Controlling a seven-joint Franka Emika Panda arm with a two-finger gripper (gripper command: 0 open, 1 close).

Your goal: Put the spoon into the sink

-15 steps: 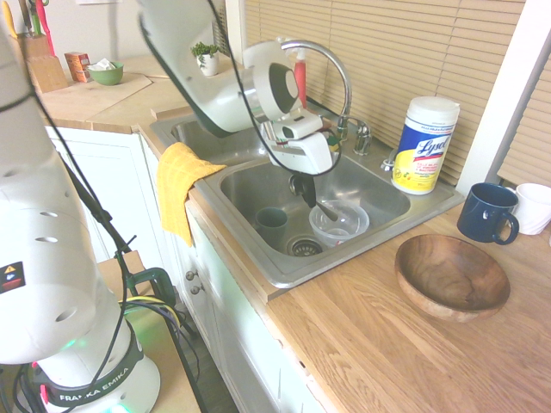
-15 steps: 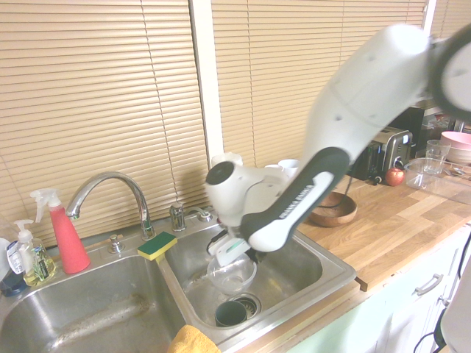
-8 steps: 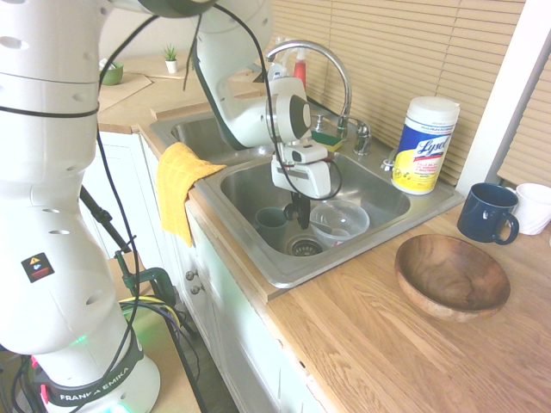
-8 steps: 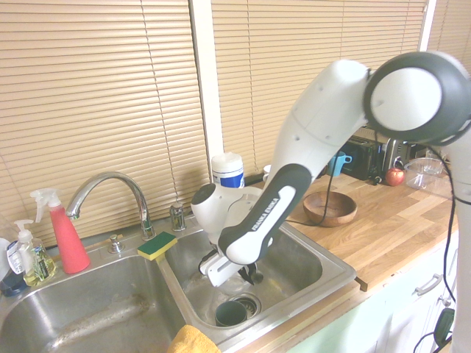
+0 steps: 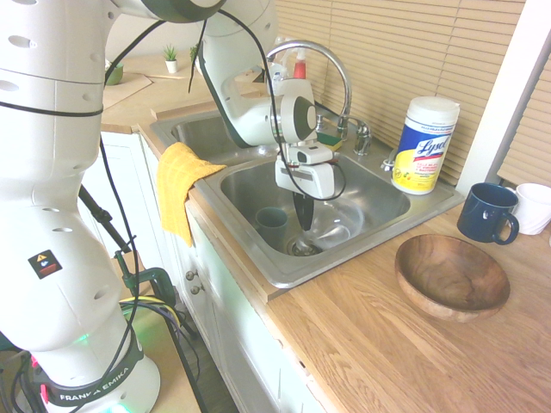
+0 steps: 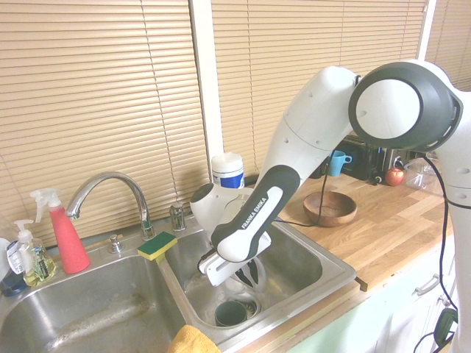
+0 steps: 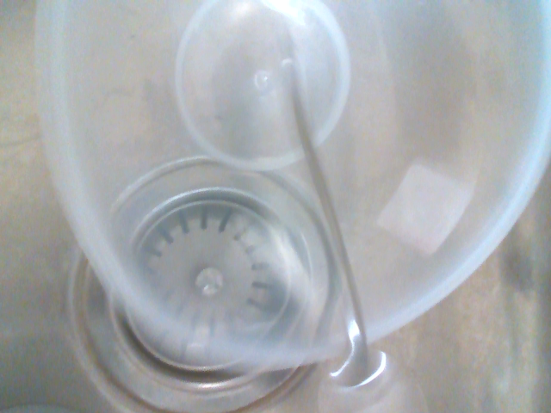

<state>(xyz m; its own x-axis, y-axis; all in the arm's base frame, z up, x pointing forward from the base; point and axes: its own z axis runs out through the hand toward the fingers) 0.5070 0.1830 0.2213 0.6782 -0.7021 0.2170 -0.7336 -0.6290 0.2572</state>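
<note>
The slim, shiny silver metal spoon (image 7: 331,211) is in the rectangular stainless steel sink (image 5: 297,277), in the basin with the small dark cup (image 5: 272,225), reaching across the rim of the clear round plastic bowl (image 5: 344,225). The dark fingers of the white gripper (image 6: 254,281) look slightly parted just above it, with no clear grip on the spoon, so the placing itself looks all but done. Should it need another hold, expect something light and stiff: the metal won't bend or break under a modest squeeze, but its narrow, smooth shaft could roll or slip, more so if wet. The best place to take it would be the straight middle of the shaft, with one finger on each side and the closing direction square to its length; near either end, the weight could swing it round. The bowl looks thin and light, so a knock may slide it and carry the spoon along. The spoon's long axis runs from inside the bowl, over the rim, to a bright, curved end just outside it, near the round metal drain (image 7: 207,280) — a slanting line rather than one through the drain. Which end bears the oval head I can't say for certain — both are blurred by glare.
</note>
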